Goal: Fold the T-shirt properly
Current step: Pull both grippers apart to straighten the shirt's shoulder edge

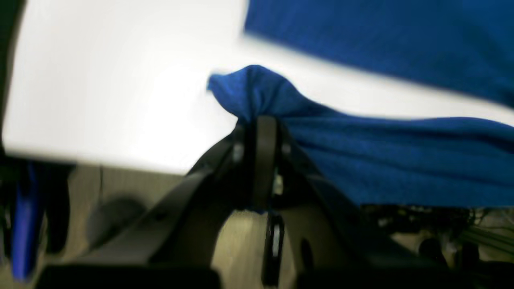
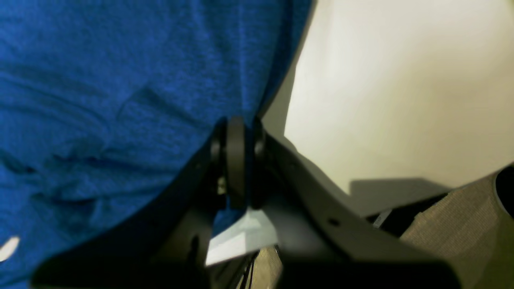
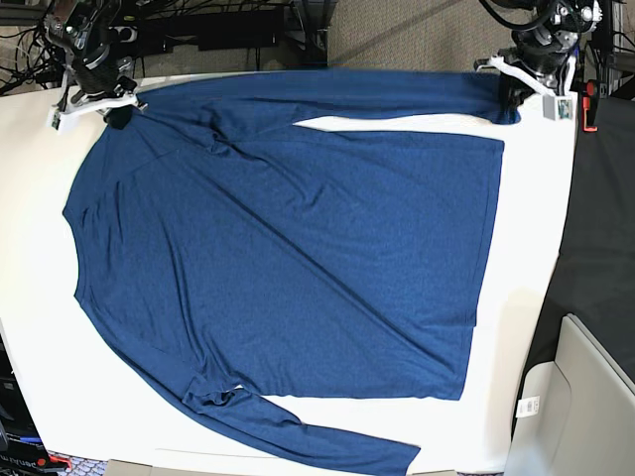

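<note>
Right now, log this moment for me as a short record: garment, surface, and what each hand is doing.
garment: T-shirt, dark blue, long-sleeved, spread flat
surface: white table
upper sleeve: stretched straight along the far table edge
lower sleeve: lying loose at the near edge
left hand: shut on the cuff end of the upper sleeve
right hand: shut on the shirt at the shoulder end of that sleeve
fold: not yet made
</note>
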